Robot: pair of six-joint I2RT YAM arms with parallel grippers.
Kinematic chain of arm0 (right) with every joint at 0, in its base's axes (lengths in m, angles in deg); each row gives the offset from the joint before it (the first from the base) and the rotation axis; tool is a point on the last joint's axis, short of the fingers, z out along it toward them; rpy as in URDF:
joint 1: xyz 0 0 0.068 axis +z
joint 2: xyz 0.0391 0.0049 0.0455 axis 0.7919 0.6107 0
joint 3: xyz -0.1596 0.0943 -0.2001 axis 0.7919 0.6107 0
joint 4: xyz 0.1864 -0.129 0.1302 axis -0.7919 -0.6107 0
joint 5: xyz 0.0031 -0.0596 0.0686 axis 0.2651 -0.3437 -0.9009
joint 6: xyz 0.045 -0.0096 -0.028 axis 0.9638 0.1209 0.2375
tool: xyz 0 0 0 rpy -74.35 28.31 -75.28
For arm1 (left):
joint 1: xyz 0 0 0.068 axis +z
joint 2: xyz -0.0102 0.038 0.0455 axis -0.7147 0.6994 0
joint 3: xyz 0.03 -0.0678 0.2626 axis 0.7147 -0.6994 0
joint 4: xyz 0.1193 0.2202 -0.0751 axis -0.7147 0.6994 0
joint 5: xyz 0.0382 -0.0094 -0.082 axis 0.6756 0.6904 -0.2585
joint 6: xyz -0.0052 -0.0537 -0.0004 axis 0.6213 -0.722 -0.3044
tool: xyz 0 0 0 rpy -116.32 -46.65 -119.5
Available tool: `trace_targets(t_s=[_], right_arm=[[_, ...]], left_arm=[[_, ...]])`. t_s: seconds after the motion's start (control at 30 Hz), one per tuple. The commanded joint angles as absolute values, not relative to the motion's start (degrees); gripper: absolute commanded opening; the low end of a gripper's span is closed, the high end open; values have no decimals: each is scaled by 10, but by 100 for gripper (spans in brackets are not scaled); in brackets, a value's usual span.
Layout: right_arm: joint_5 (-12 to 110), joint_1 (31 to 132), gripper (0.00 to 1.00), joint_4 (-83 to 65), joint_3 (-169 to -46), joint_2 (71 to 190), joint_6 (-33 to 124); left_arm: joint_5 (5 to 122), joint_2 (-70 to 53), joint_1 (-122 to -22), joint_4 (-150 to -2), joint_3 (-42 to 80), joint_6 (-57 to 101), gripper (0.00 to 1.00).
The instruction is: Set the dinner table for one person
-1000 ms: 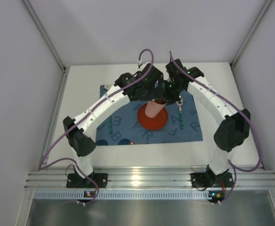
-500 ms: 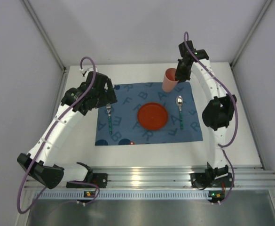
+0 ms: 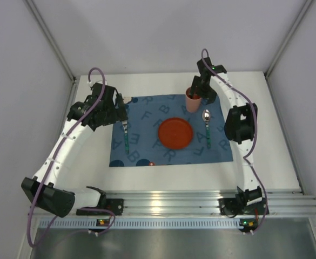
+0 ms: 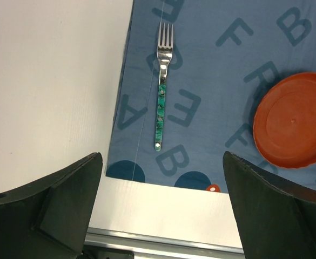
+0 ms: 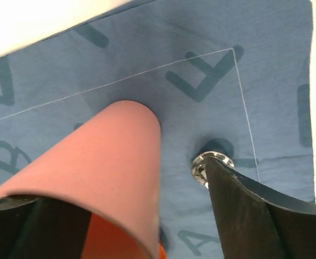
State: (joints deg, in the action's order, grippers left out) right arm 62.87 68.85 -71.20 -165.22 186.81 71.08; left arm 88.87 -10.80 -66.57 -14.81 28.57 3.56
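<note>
One large, matte white rectangular dinner table underlies everything, with a blue letter-printed cloth placemat lying at its middle. The left gripper hangs above the mat's left edge with its jaws wide apart. The right gripper straddles an upright pink tapered cup on the mat's far right corner, its jaws parted and one finger clear of the cup wall. A round orange plate sits mid-mat, with a green-handled metal fork to its left and a metal spoon to its right.
</note>
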Motion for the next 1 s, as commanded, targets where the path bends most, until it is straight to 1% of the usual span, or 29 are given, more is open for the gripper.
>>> trace_targets(t_s=[0.0,0.03,0.1,0.17,0.23,0.3,0.33,0.37,0.4,0.43,0.47,0.5,0.53,0.57,0.6,0.67,0.7,0.73,0.8,0.83,0.9,0.93,0.97], right_arm=[[626,700,81,-697,-1671,1847,711],[619,700,85,-697,-1671,1833,709],[612,700,88,-695,-1673,1813,710],[605,699,94,-695,-1673,1773,707],[598,699,97,-698,-1668,1725,705],[592,699,98,-703,-1654,1686,704],[594,699,98,-705,-1645,1643,700],[601,699,98,-717,-1636,1616,698],[632,705,97,-723,-1609,1588,696],[652,710,97,-725,-1582,1512,691],[669,718,98,-689,-1542,1462,682],[675,729,100,-650,-1420,1406,668],[642,742,100,-549,-1344,1282,643],[620,744,100,-498,-1265,1218,643],[607,742,100,-460,-1111,1096,680],[575,732,100,-412,-993,994,710],[549,730,100,-415,-915,953,717],[489,730,100,-428,-889,894,716],[433,731,100,-488,-830,852,723],[399,732,100,-513,-810,812,742],[404,731,100,-537,-775,769,766],[405,732,100,-552,-771,729,761],[407,732,100,-559,-771,714,752]], left_arm=[[868,-96,-654,-183,287,57,98],[865,-92,-650,-183,290,58,98],[861,-82,-649,-183,300,62,98],[856,-73,-648,-182,312,64,98],[851,-69,-647,-181,322,64,98],[847,-62,-647,-178,329,61,98],[847,-60,-647,-177,336,59,98],[849,-58,-647,-171,341,57,98],[853,-55,-647,-168,345,50,98],[857,-55,-647,-162,354,46,98],[864,-55,-647,-154,357,41,98],[866,-61,-647,-154,356,33,98],[867,-68,-647,-155,347,28,98],[866,-74,-647,-156,338,24,98],[862,-95,-647,-169,327,15,98],[857,-124,-647,-187,283,13,98],[859,-139,-647,-211,264,13,98],[860,-179,-647,-222,226,14,98],[870,-226,-647,-253,177,20,98],[875,-256,-647,-292,121,25,99],[881,-347,-647,-328,67,32,99],[886,-375,-648,-361,15,33,99],[885,-432,-648,-372,-7,49,99]])
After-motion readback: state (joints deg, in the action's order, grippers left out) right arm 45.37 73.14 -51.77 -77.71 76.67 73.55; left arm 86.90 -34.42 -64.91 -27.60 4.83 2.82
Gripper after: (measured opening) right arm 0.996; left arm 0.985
